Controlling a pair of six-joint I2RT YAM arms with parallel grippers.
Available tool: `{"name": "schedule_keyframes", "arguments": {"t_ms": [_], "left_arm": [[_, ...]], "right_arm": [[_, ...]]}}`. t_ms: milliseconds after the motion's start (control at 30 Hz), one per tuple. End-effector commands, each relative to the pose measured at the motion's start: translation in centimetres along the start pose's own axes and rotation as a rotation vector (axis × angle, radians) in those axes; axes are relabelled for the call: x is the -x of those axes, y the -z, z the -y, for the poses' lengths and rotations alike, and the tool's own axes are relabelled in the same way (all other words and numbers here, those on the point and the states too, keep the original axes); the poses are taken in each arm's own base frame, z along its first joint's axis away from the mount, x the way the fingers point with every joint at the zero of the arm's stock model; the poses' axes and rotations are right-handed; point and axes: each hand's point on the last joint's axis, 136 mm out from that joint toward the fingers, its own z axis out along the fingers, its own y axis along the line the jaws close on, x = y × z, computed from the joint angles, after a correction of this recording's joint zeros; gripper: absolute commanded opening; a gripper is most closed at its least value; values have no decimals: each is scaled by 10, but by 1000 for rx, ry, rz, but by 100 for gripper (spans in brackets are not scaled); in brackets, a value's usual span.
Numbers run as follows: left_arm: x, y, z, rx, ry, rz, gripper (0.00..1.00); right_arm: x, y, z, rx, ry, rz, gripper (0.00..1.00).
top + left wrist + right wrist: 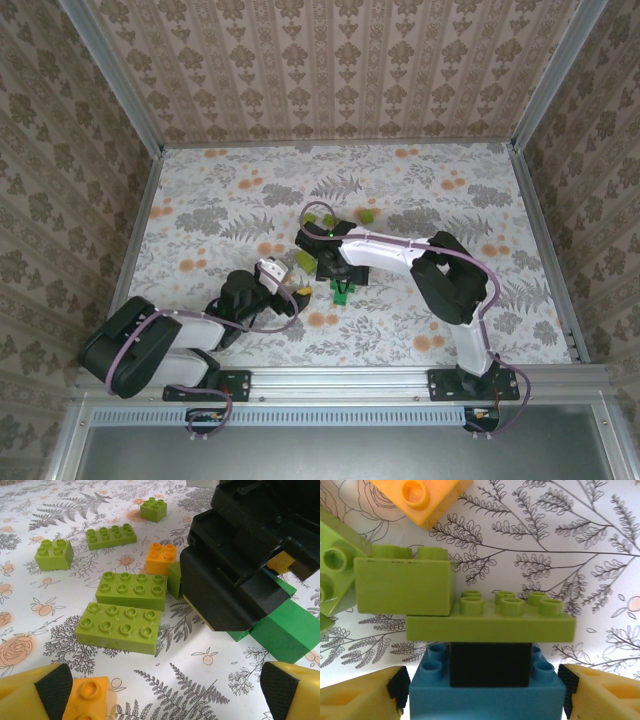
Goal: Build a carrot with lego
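In the right wrist view the carrot (490, 627) is a joined stack: a blue brick (485, 700), a black brick, a lime plate and a lime brick on top. My right gripper (485, 696) has its pads on both sides of the blue brick. My left gripper (165, 700) stands open low over the table, and an orange brick (90, 697) sits just inside its left finger. Loose lego lies ahead of it: two lime eight-stud bricks (120, 626), another orange brick (161, 557) and dark green bricks (290, 630) under the right gripper's black body (240, 565).
More lime bricks lie farther out (111, 536), (54, 554), (153, 509). In the top view three lime bricks (367, 215) sit beyond the right gripper (315, 245) and a dark green brick (342, 290) lies beside it. Patterned walls enclose the table (450, 330).
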Motion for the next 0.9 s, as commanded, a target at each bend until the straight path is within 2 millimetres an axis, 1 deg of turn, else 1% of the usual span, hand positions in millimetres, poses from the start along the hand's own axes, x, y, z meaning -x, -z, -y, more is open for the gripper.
{"name": "schedule_keyframes", "arguments": {"t_ms": [0, 200, 333, 433, 533, 633, 767, 867], "left_arm": [[11, -3, -1, -6, -9, 34, 100], [11, -4, -2, -5, -9, 30, 100], [10, -4, -2, -5, -10, 26, 100], [10, -4, -2, -2, -8, 25, 100], [10, -5, -2, -2, -8, 25, 100], [10, -6, -3, 1, -8, 21, 100], [9, -7, -4, 2, -4, 14, 100], [10, -7, -6, 10, -1, 17, 100]], "right_arm": [[-5, -8, -1, 4, -20, -15, 76], [-2, -2, -1, 22, -13, 1, 61], [1, 6, 2, 23, 0, 26, 59], [5, 18, 5, 25, 36, 88, 59], [11, 36, 11, 3, 99, 175, 59], [18, 59, 13, -4, 158, 289, 59], [24, 89, 6, 57, 215, 428, 59], [23, 102, 0, 144, 240, 533, 58]]}}
